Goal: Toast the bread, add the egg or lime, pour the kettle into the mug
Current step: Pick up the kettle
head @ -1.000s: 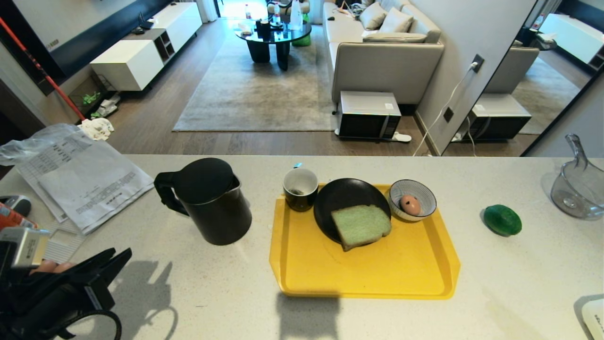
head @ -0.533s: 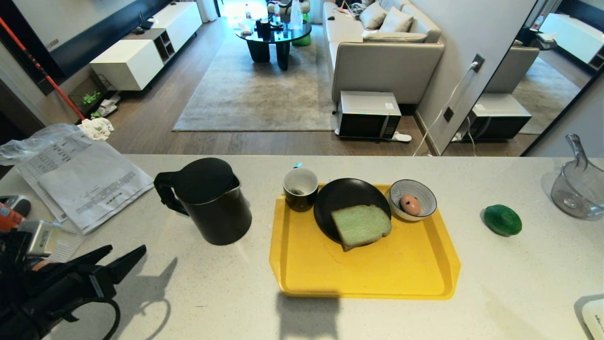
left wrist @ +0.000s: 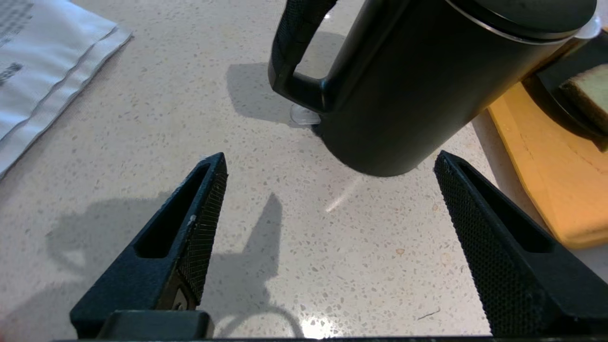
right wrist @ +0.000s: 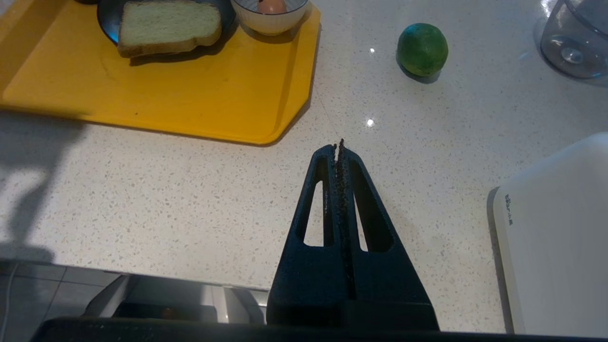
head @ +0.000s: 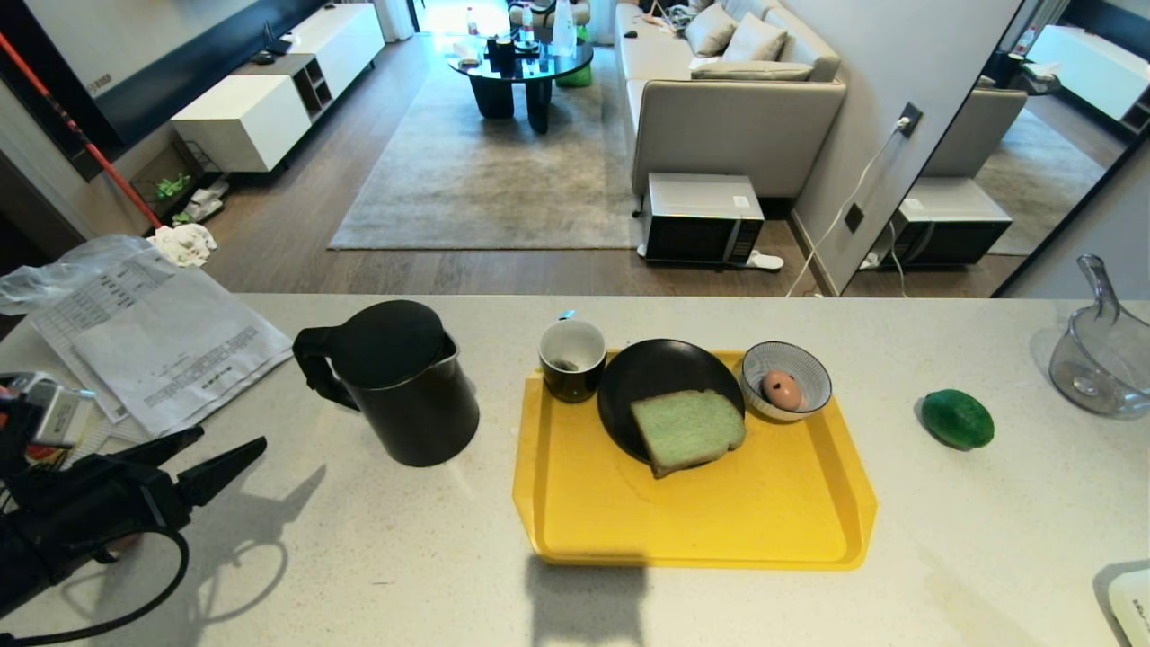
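Head view: left gripper at the worktop's near-left edge, fingers spread wide, holding nothing, tips pointing toward the kettle. Gripper and kettle are apart, bare worktop between them. Left wrist view confirms it: both fingers wide apart over speckled worktop, with the kettle's base and loop handle just ahead of the tips, not touching.

Kettle stands upright left of the yellow tray, handle facing the left gripper, lid on. Papers lie on the worktop's far-left part, behind the left arm.

On the tray, along its far side: mug at the far-left corner, black plate just beside it, striped bowl at the far-right corner. Bread lies flat on the plate, its near edge overhanging the rim. Egg sits in the bowl. Something small and dark lies at the mug's bottom; a bit of blue shows at its far rim.

Lime lies on bare worktop right of the tray, well apart from it. Clear glass vessel at the far-right edge.

Right wrist view: right gripper fully closed, fingers pressed together, empty, over the worktop's near edge, right of the tray's near-right corner. White appliance near it; what it is, cannot tell.
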